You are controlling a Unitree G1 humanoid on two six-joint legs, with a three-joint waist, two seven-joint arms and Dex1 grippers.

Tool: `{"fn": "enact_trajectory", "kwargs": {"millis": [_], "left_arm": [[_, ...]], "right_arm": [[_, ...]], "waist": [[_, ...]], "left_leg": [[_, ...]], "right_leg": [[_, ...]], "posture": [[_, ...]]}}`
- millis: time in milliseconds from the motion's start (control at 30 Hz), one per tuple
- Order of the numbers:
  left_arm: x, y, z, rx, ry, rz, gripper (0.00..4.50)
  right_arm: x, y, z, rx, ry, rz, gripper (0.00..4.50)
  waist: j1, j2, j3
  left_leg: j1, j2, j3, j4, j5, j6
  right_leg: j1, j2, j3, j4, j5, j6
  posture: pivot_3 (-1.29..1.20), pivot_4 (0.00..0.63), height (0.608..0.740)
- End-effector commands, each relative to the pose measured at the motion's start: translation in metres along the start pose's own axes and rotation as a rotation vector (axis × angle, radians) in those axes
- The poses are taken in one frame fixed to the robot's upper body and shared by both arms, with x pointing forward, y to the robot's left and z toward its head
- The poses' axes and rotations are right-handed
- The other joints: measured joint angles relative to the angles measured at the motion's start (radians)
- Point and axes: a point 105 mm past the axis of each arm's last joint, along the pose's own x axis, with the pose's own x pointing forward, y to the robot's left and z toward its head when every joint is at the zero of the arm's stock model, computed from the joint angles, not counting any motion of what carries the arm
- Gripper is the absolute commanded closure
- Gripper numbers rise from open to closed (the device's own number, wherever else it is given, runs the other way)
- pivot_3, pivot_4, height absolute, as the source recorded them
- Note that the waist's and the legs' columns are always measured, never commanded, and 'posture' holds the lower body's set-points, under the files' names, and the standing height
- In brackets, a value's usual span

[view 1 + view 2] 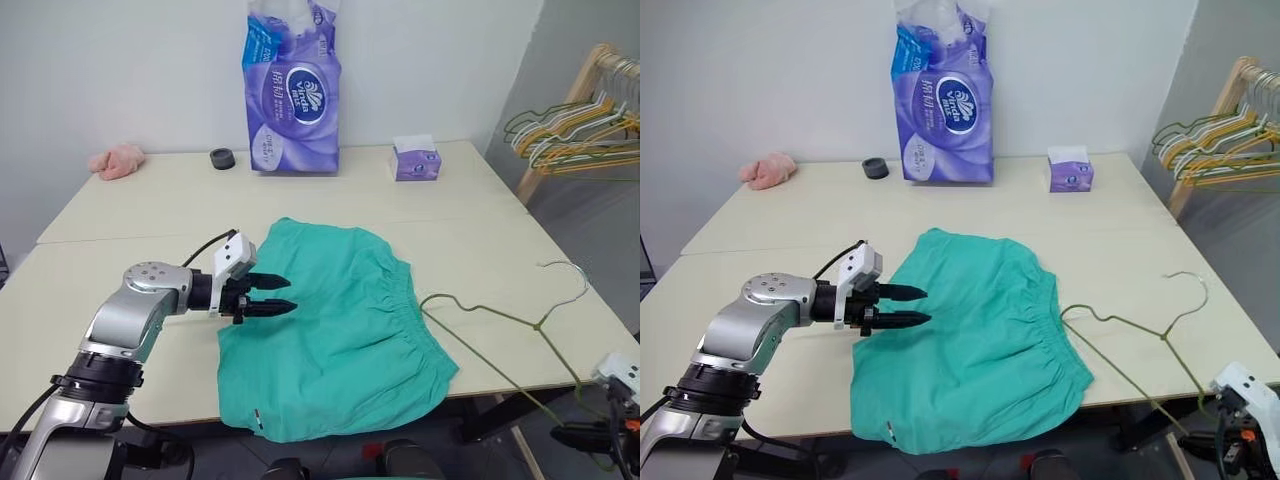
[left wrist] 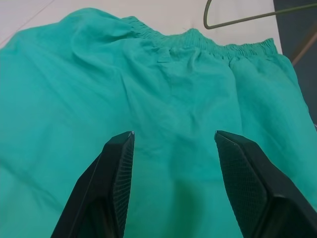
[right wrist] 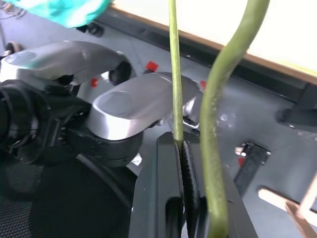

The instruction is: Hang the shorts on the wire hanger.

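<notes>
Nearest the head camera: shorts [image 1: 335, 330], teal-green, spread flat on the cream table [image 1: 130, 210], near hem hanging slightly over the front edge, gathered waistband turned toward the robot's right. Largest of all, that table, reaching back to a white wall. Next in size, a tall purple pack of tissue rolls [image 1: 292, 90] upright at the far edge. Off past the table's right side, a wooden rack [image 1: 580, 110] carrying bunched yellow, green and white hangers [image 1: 570, 135].

Left gripper [image 1: 285, 295] poised just over the left part of the shorts, pointing toward the right, fingers [image 2: 116, 183] spread apart with only green cloth between them in the left wrist view; contact with the cloth impossible to tell. Nothing held.

Wire hanger [image 1: 500, 330], thin olive-gold, lying partly on the table just beside the waistband, one rounded corner close to the elastic, hook near the table's right edge, long lower wire running down off the front edge. Right gripper [image 3: 183, 148] below that edge at the right, jaws pressed together on the hanger's thin wire, a second thicker-looking strand passing just beside the fingers in the right wrist view.

Smaller things along the far edge: small purple tissue box [image 1: 417, 160], pink cloth lump [image 1: 117, 160], black tape roll [image 1: 222, 158].
</notes>
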Motion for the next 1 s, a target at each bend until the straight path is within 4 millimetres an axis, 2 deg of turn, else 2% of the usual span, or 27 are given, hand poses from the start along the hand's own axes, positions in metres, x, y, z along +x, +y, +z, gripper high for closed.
{"fn": "enact_trajectory", "kwargs": {"millis": [33, 267, 367, 800, 1000], "left_arm": [[0.001, 0.001, 0.013, 0.057, -0.017, -0.008, 1.78], [0.003, -0.006, 0.012, 0.053, -0.023, -0.035, 1.78], [0.003, -0.007, 0.012, 0.047, -0.025, -0.029, 1.78], [0.005, -0.008, 0.010, 0.043, -0.026, -0.032, 1.78], [0.004, -0.002, 0.013, 0.044, -0.037, 0.000, 1.78]], "right_arm": [[0.005, 0.002, 0.007, -0.047, 0.001, 0.018, 4.50], [0.008, -0.002, 0.012, -0.072, 0.020, 0.027, 4.50], [0.003, -0.007, 0.017, -0.061, -0.007, 0.014, 4.50], [0.003, -0.005, 0.004, -0.017, 0.004, 0.020, 4.50], [0.013, -0.001, 0.019, -0.051, 0.009, 0.098, 4.50]], "waist": [[0.000, 0.000, 0.000], [0.003, 0.000, 0.000], [0.003, -0.001, 0.000], [0.004, -0.002, 0.001], [0.003, -0.002, 0.002]], "left_leg": [[0.000, 0.000, 0.000, 0.000, 0.000, 0.000], [0.000, 0.000, 0.000, 0.000, 0.000, 0.000], [0.000, 0.000, 0.000, 0.000, 0.000, 0.000], [0.000, 0.000, 0.000, 0.000, 0.000, 0.000], [0.000, 0.000, 0.000, 0.000, 0.000, 0.000]], "right_leg": [[0.000, 0.000, 0.000, 0.000, 0.000, 0.000], [0.000, 0.000, 0.000, 0.000, 0.000, 0.000], [0.000, 0.000, 0.000, 0.000, 0.000, 0.000], [0.000, 0.000, 0.000, 0.000, 0.000, 0.000], [0.000, 0.000, 0.000, 0.000, 0.000, 0.000]], "posture": [[-0.25, 0.029, 0.740], [-0.24, 0.029, 0.740], [-0.24, 0.029, 0.740], [-0.24, 0.035, 0.740], [-0.24, 0.035, 0.740]]}}
